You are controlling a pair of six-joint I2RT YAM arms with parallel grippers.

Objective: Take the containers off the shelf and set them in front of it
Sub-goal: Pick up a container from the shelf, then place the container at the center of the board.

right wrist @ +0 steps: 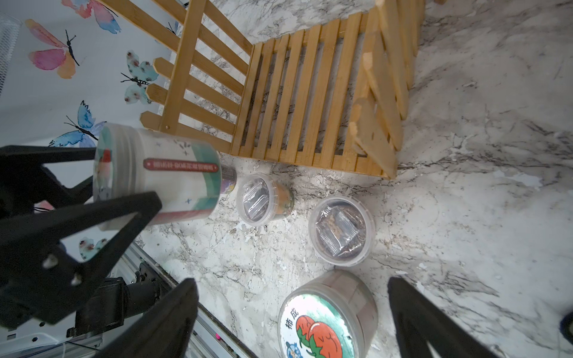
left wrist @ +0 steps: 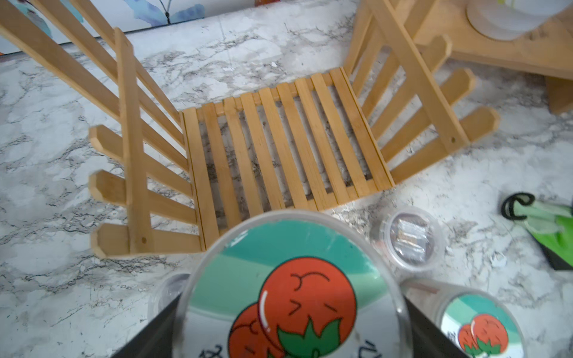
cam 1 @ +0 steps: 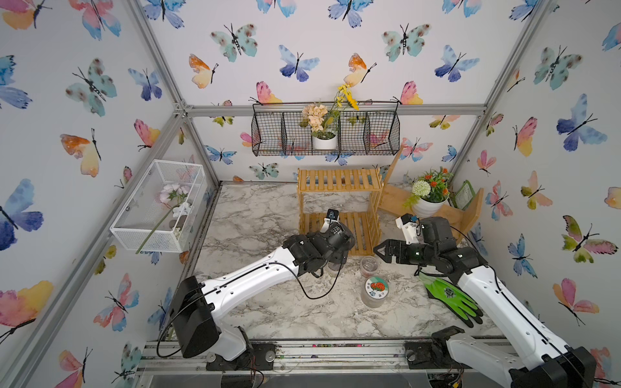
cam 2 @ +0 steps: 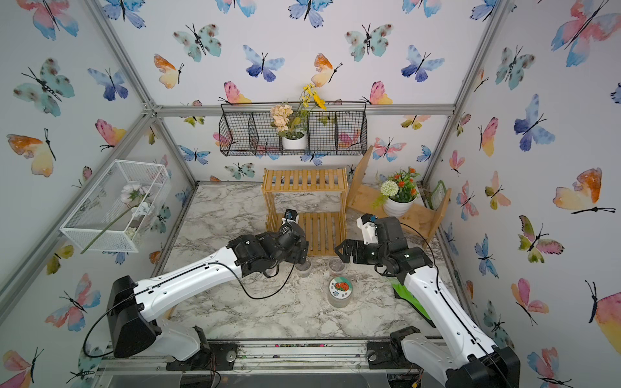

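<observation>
Left gripper: your left gripper (left wrist: pixel 291 299) is pinching a big jar (right wrist: pixel 173 183) from both sides. The jar's tomato lid faces that arm's wrist camera.
Held jar: it sits just in front of the shelf's front left corner, over the middle of the table. Its base is well above the table.
Right gripper: your right gripper (right wrist: pixel 291 280) is spread wide with nothing between its fingers. It hangs above the table just in front of the shelf's front right corner, near the containers.
Shelf: the slatted shelf (cam 1: pixel 339 179) stands at the middle of the table's back edge.
Second jar: the other jar (cam 1: pixel 376 289), also with a tomato lid, stands upright on the table (cam 1: pixel 268 312). It is near the middle, in front of the shelf and apart from it.
Small cups: one lidded cup (cam 1: pixel 369 265) stands between the other jar and the shelf's front edge. A second cup (cam 2: pixel 304 267) stands to its left, right by the held jar, and is half hidden under your left wrist in both top views.
Glove: a green glove (cam 1: pixel 450 299) lies by the table's right edge, partly under your right arm.
Flower pot: a white pot (cam 1: pixel 426 205) stands on a plank shelf (cam 1: pixel 470 215) at the back right corner.
</observation>
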